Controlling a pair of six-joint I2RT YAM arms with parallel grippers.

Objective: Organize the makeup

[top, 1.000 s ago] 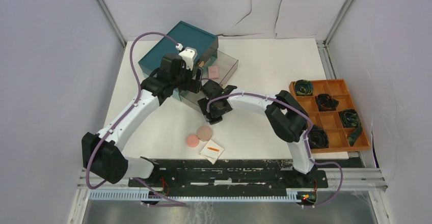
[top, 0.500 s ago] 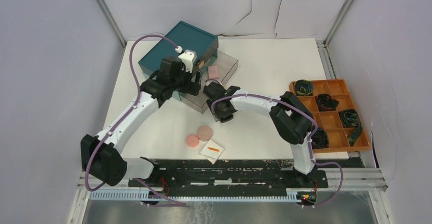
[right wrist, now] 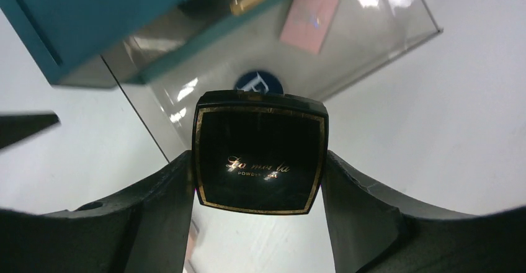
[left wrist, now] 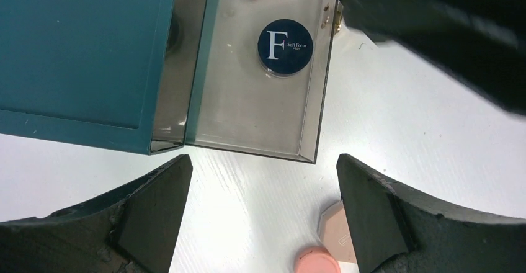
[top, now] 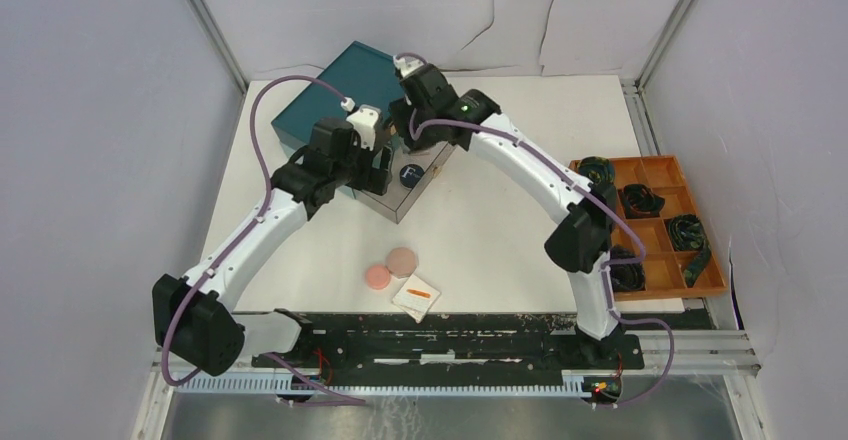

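So far the dark-blue tin (left wrist: 285, 46) and the pink square (right wrist: 309, 26) lie inside the clear drawer (left wrist: 236, 111), while the pink disc (top: 377, 277), beige disc (top: 402, 260) and white pad (top: 415, 298) wait on the table well short of the drawer. The right gripper (right wrist: 259, 161), arm stretched long, grips the black compact (right wrist: 260, 143) above the drawer. The left gripper (left wrist: 262, 167) hangs spread and empty just off the drawer's near end.
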